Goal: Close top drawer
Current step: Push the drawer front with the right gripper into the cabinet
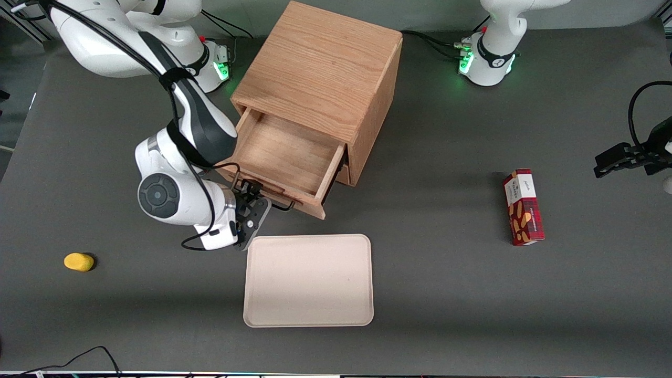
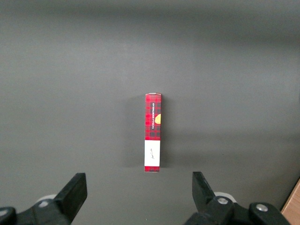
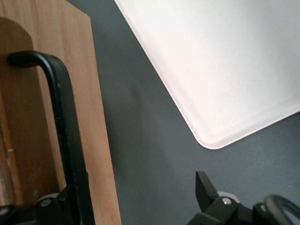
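The top drawer of the oak cabinet is pulled far out toward the front camera and looks empty. Its thin black handle runs along the drawer front. My right gripper is at the drawer front, at the handle's end toward the working arm's side. In the right wrist view the handle and the drawer front stand close by one finger. The other fingertip is well apart from them over the table. The gripper is open and grips nothing.
A pale tray lies nearer the front camera than the drawer, close under the gripper; it also shows in the right wrist view. A red box lies toward the parked arm's end, also in the left wrist view. A yellow object lies toward the working arm's end.
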Tool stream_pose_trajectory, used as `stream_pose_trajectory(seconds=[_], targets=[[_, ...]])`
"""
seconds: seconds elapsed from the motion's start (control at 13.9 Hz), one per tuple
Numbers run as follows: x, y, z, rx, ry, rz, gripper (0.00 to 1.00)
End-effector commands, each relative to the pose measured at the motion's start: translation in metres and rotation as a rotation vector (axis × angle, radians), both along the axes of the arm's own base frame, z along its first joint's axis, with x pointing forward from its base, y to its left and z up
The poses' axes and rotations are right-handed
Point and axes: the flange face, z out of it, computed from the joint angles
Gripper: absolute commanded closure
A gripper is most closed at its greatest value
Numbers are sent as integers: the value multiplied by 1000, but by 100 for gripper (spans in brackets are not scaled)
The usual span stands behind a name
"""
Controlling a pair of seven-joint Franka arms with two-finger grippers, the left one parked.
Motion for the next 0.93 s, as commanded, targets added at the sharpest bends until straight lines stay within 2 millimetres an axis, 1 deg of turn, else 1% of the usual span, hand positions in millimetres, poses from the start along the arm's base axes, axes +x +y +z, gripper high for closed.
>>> stream_pose_trajectory(seconds=[0.0,0.14,0.29,0.36,0.5,0.58,0.86], targets=[[-28,9,-4,-14,-5,14,0],[-43,19,-5,-3,-5,20,0],[-52,22,-5,-9,-9,18,0],[-61,30,-4,-4,-5,30,0],[-71,37,-1,6,-7,29,0],[-81,47,-1,1,-6,31,0],[-102,66,1,0,-5,41,0]])
